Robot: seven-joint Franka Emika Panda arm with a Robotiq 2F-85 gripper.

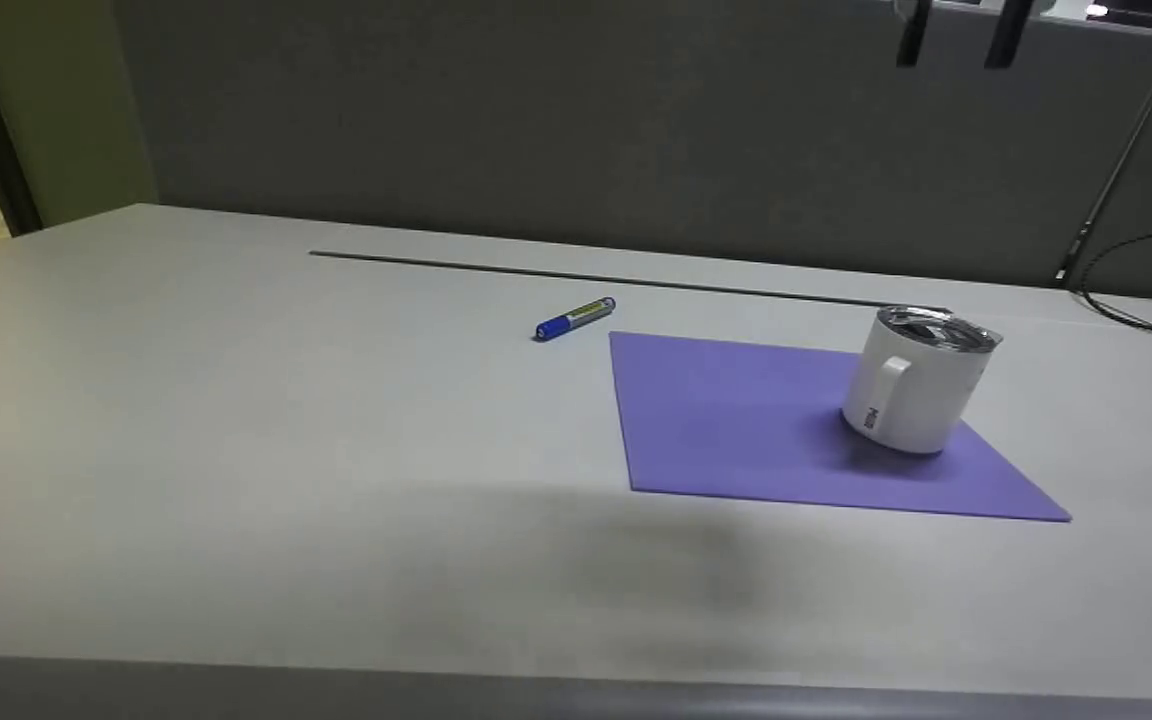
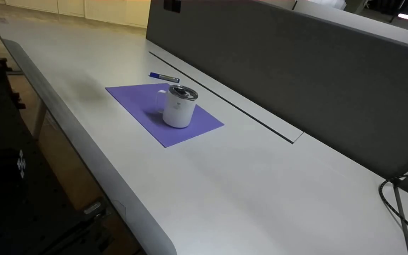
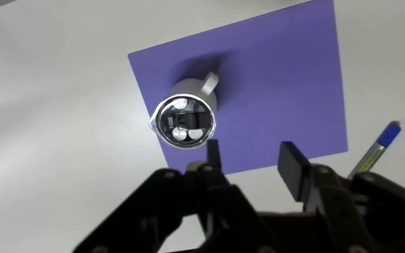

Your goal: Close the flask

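Observation:
The flask is a short white mug with a handle and a clear, dark lid with a silver rim. It stands upright on a purple mat in both exterior views. In the wrist view I see its lid from above, with a dark slider piece across its middle. I cannot tell whether the slider's opening is open. My gripper is open and empty, with the fingertips apart. It is high above the table. In an exterior view only its fingertips show at the top edge, above the mug.
The purple mat lies flat on the white table. A blue pen lies just beyond the mat. A dark partition stands along the table's back edge. A black cable lies at one end.

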